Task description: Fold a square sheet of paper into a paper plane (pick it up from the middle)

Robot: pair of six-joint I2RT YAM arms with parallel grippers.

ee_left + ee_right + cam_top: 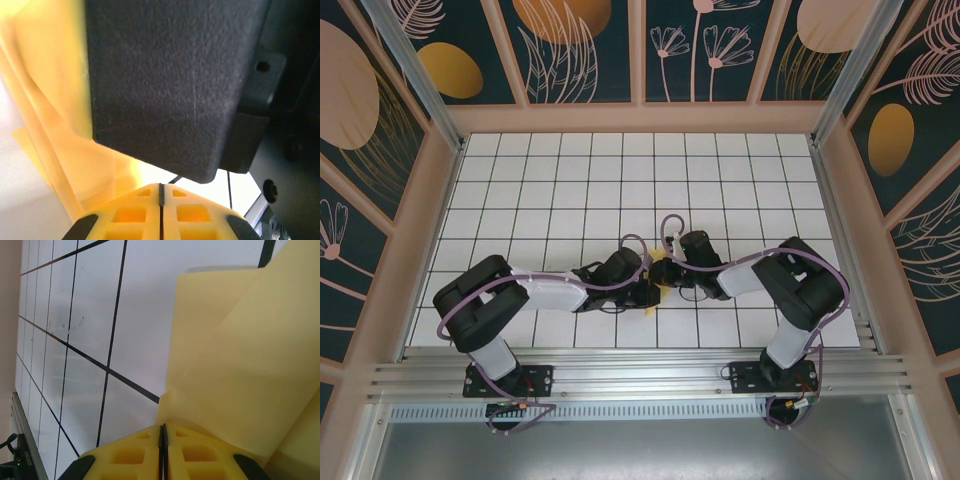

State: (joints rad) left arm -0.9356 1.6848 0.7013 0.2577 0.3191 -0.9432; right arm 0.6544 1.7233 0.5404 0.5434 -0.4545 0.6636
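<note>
We judge mid-fold. Right end effector (163, 428) pinches the creased yellow paper (240, 370); left end effector (161, 189) is pressed together beside it. Next we need a sharp, aligned crease.

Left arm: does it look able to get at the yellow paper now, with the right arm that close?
Probably yes. The left claw, shut, sits right beside the yellow paper, which the right claw pinches. A black housing crowds it ahead, not on the paper side.

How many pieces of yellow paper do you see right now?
1: the folded yellow paper, near the middle of the table, pinched in the right gripper, with the shut left gripper close beside it. More may be hidden under the grippers.
</note>
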